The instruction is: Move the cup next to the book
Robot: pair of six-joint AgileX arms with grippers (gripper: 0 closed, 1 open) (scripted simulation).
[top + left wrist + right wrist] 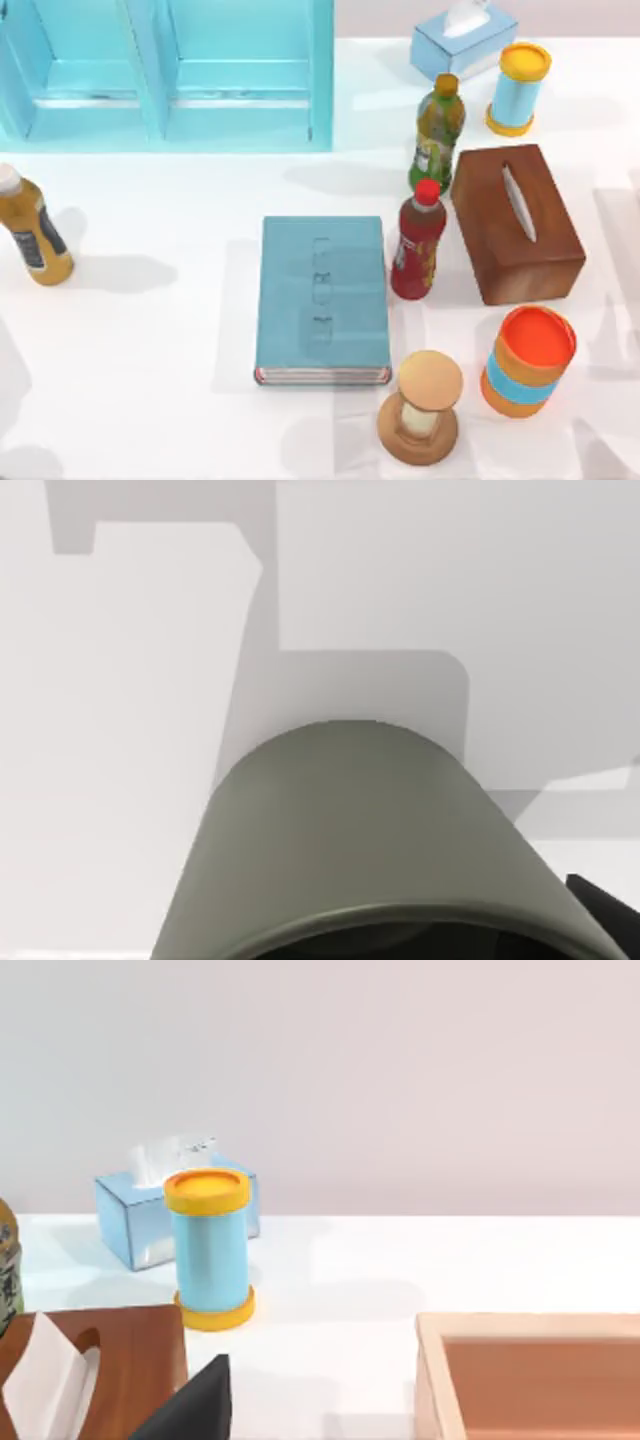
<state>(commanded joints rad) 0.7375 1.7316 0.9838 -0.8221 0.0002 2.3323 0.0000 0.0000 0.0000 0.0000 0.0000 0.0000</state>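
Progress is judged to be partial. The cup (370,850) is seen very close in the left wrist view, its grey-green wall and dark mouth just under that camera, with bare white surface (130,730) beyond it; it is therefore taken to be at the left gripper, probably carried or about to be lifted, though a grasp cannot be confirmed. Whether the left gripper is spread or pressed together cannot be told, and the same holds for the right gripper.

The book (322,298) lies flat near the middle of the surface in the top view. A red-capped bottle (418,242) stands just beside its right edge, and a wooden hourglass (421,407) near its lower right corner. The stretch to the book's left is bare, so a placement there is judged easiest.

Left to be done: the cup must be brought beside the book, set down upright and released.
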